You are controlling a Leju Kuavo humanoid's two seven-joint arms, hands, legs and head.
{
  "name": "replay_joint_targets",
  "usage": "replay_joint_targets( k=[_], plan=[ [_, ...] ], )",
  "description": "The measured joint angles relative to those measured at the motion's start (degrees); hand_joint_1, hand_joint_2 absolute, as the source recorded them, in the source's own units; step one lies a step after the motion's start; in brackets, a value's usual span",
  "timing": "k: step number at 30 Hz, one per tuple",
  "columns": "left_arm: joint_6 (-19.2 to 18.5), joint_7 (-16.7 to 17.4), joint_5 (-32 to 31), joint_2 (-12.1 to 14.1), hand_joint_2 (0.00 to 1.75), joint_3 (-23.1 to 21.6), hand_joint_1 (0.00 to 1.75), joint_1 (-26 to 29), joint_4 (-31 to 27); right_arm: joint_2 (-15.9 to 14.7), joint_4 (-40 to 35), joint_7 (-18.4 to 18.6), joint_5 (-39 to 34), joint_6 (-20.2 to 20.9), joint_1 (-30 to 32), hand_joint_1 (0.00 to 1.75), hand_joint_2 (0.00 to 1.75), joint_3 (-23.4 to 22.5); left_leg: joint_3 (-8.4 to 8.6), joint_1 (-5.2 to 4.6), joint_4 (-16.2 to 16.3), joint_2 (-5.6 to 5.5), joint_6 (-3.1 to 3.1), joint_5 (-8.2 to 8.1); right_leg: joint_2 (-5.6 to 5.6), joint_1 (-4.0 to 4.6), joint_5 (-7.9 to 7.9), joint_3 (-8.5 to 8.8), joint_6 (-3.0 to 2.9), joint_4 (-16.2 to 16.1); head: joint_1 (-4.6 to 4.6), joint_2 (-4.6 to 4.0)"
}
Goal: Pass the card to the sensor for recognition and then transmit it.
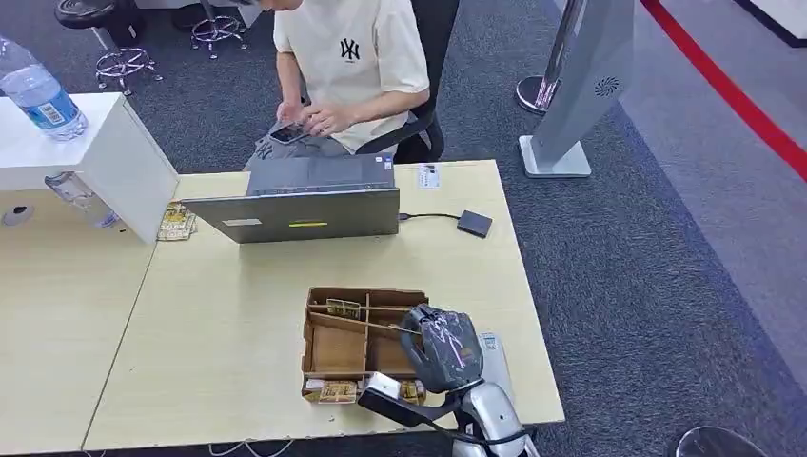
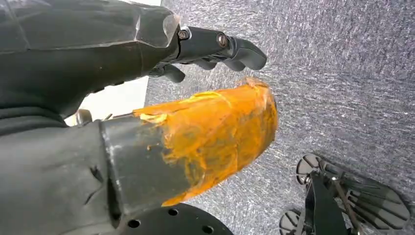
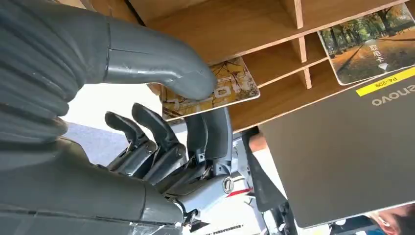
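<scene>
Card (image 3: 215, 90) (yellow autumn-leaf print, glossy) sits pinched between the right hand's (image 3: 186, 122) thumb and fingers (image 3: 215, 129).

A table (image 1: 238, 333) carries a divided tray (image 1: 362, 343) near its front edge, with cards (image 1: 344, 307) in its compartments. Behind the tray stands a laptop (image 1: 305, 202); right of it lies a sensor (image 1: 475, 224). A person (image 1: 347, 71) sits behind the table. The right hand (image 1: 440, 347) is at the tray's right side.

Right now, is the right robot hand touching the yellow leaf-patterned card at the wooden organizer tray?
Touching. In the right wrist view the right robot hand pinches the yellow leaf-patterned card: its thick grey thumb lies on the card's face, dark fingers beneath its edge.
</scene>
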Motion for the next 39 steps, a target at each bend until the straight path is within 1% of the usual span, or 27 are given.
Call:
replay_joint_targets(
  k=[3, 7, 9, 11, 15, 19, 22, 26, 31, 35, 39],
  plan=[
    [0.00, 0.00, -0.20, -0.02, 0.00, 0.24, 0.00, 0.00, 0.00, 0.00, -0.20, -1.02, -0.93, 0.00, 0.09, 1.75, 1.75, -0.17, 0.00, 0.00, 0.00, 0.00, 0.00, 0.00, 0.00, 0.00, 0.00, 0.00, 0.00, 0.00, 0.00, 0.00],
    [0.00, -0.18, -0.55, -0.04, 0.00, 0.77, 0.00, 0.00, 0.00, 0.15, -2.16, -4.49, -5.80, -0.02, 0.61, 1.75, 1.75, -0.70, -0.01, 0.00, 0.00, 0.00, 0.00, 0.00, 0.00, 0.00, 0.00, 0.00, 0.00, 0.00, 0.00, 0.00],
    [0.02, -0.35, -0.85, -0.11, 0.00, 0.96, 0.00, 0.02, 0.00, 0.55, -4.24, -6.32, -10.02, -0.02, 0.89, 1.75, 1.75, -1.22, -0.01, 0.00, 0.00, 0.00, 0.00, 0.00, 0.00, 0.00, 0.00, 0.00, 0.00, 0.00, 0.00, 0.00],
    [0.02, -0.59, -0.96, -0.17, 0.00, 1.09, 0.00, 0.00, 0.00, 0.61, -6.83, -6.62, -13.94, -0.02, 1.29, 1.75, 1.75, -1.31, -0.01, 0.00, 0.00, 0.00, 0.00, 0.00, 0.00, 0.00, 0.00, 0.00, 0.00, 0.00, 0.00, 0.00],
    [0.07, -0.87, -1.05, -0.28, 0.00, 1.33, 0.00, 0.01, 0.00, 0.35, -12.79, -6.47, -26.29, 0.00, 1.77, 1.75, 1.75, -0.70, -0.01, -0.01, 0.00, 0.00, 0.00, 0.00, 0.00, -0.01, 0.00, -0.01, 0.00, 0.00, 0.00, 0.00],
    [0.13, -1.22, -1.11, -0.48, 0.00, 2.10, 0.00, 0.02, 0.00, -0.81, -19.29, -6.60, -36.54, 0.46, 2.19, 1.75, 1.75, 0.55, -0.01, -0.01, 0.01, -0.01, 0.00, 0.00, -0.01, -0.01, 0.00, 0.00, 0.00, 0.00, 0.02, 0.00],
    [0.13, -1.40, -1.20, -0.50, 0.00, 2.42, 0.00, -0.01, 0.00, -1.68, -22.86, -7.39, -41.37, 1.85, 2.38, 1.75, 1.75, 0.74, 0.00, -0.01, 0.01, 0.00, 0.00, 0.00, 0.01, -0.01, 0.00, 0.00, 0.00, 0.00, 0.00, 0.00],
    [0.07, -1.55, -1.38, -0.52, 0.00, 2.78, 0.00, 0.01, 0.00, -2.30, -25.42, -8.07, -44.07, 3.28, 2.45, 1.75, 1.75, 0.77, 0.00, -0.01, 0.01, 0.00, 0.00, 0.00, 0.00, 0.00, 0.00, -0.01, 0.00, 0.00, 0.00, 0.00],
    [-0.06, -1.57, -1.99, -0.66, 0.00, 2.97, 0.00, -0.01, 0.00, -2.56, -26.10, -9.14, -44.31, 4.11, 1.83, 1.75, 1.75, 0.83, -0.01, 0.00, 0.00, 0.00, 0.00, 0.00, 0.00, 0.00, 0.00, 0.00, 0.00, 0.00, 0.00, 0.00],
    [-0.22, -1.57, -2.80, -0.66, 0.00, 2.97, 0.00, -0.01, 0.00, -2.58, -25.97, -9.57, -42.27, 4.09, -0.03, 1.75, 1.75, 1.29, -0.01, 0.00, 0.00, 0.01, 0.00, 0.00, 0.01, 0.00, 0.01, 0.01, 0.00, 0.00, 0.00, 0.00],
    [-0.68, -1.36, -3.89, -0.66, 0.00, 2.97, 0.00, -0.05, 0.00, -2.60, -24.42, -8.70, -37.89, 2.87, -3.43, 1.75, 1.75, 2.45, 0.00, -0.01, 0.01, 0.02, 0.00, 0.01, 0.02, 0.00, 0.02, 0.01, 0.00, 0.00, 0.00, 0.00]
  ],
)
